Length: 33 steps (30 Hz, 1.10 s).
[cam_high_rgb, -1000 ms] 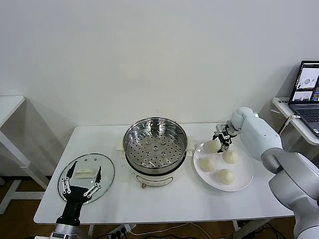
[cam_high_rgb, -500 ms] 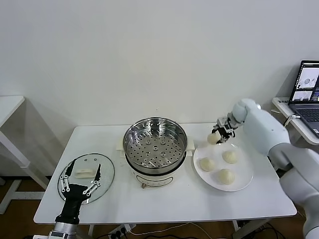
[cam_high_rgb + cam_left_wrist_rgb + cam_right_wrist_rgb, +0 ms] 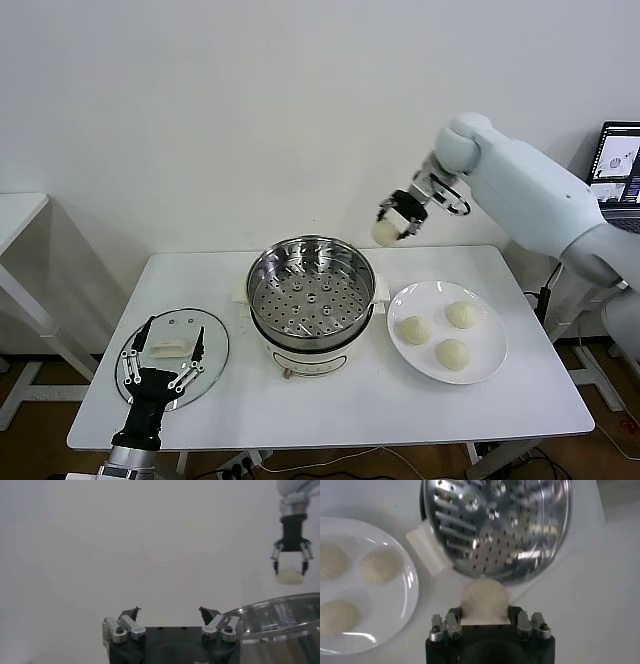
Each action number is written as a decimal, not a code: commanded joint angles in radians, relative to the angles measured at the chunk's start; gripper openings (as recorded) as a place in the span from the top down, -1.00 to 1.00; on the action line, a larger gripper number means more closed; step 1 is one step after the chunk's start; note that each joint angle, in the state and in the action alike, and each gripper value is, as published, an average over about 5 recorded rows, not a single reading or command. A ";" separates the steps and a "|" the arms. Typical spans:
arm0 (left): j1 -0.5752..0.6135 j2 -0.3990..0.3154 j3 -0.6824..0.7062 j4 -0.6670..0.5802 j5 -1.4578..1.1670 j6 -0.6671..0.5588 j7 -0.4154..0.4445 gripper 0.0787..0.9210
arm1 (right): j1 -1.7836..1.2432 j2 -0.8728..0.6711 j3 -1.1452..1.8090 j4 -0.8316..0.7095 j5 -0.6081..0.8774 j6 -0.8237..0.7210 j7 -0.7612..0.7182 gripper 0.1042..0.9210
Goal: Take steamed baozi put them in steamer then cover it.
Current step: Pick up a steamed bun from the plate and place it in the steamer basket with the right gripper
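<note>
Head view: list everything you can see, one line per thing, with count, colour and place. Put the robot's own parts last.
baozi on plate: three, cream-white, on the white plate.
held baozi: one, cream-white, in the air above and beside the steamer's right rim.
steamer: one, shiny steel on a white base, table centre, perforated tray bare.
cover: one, clear glass with white handle, flat on the table's left side.
plate: one, white, right of the steamer.
table: one, white.
laptop: one, dark, open, far right edge.
left gripper: black, open, over the cover.
right gripper: shut on the held baozi, raised.
</note>
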 commanded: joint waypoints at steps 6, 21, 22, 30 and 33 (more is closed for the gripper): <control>0.006 -0.002 -0.002 -0.013 0.001 -0.005 -0.002 -0.77 | -0.057 0.248 -0.042 -0.100 -0.182 0.157 0.021 -0.30; 0.005 -0.002 -0.011 -0.005 0.000 -0.017 -0.005 -0.77 | -0.163 0.412 0.066 -0.350 -0.371 0.187 0.092 -0.37; 0.005 -0.001 -0.012 -0.004 0.000 -0.018 -0.005 -0.77 | -0.167 0.416 0.065 -0.353 -0.374 0.187 0.094 -0.38; 0.003 -0.001 -0.016 -0.004 0.000 -0.021 -0.007 -0.77 | -0.191 0.432 0.066 -0.371 -0.383 0.185 0.105 -0.50; 0.001 -0.002 -0.018 -0.004 -0.001 -0.021 -0.008 -0.77 | -0.183 0.422 0.073 -0.355 -0.376 0.184 0.102 -0.65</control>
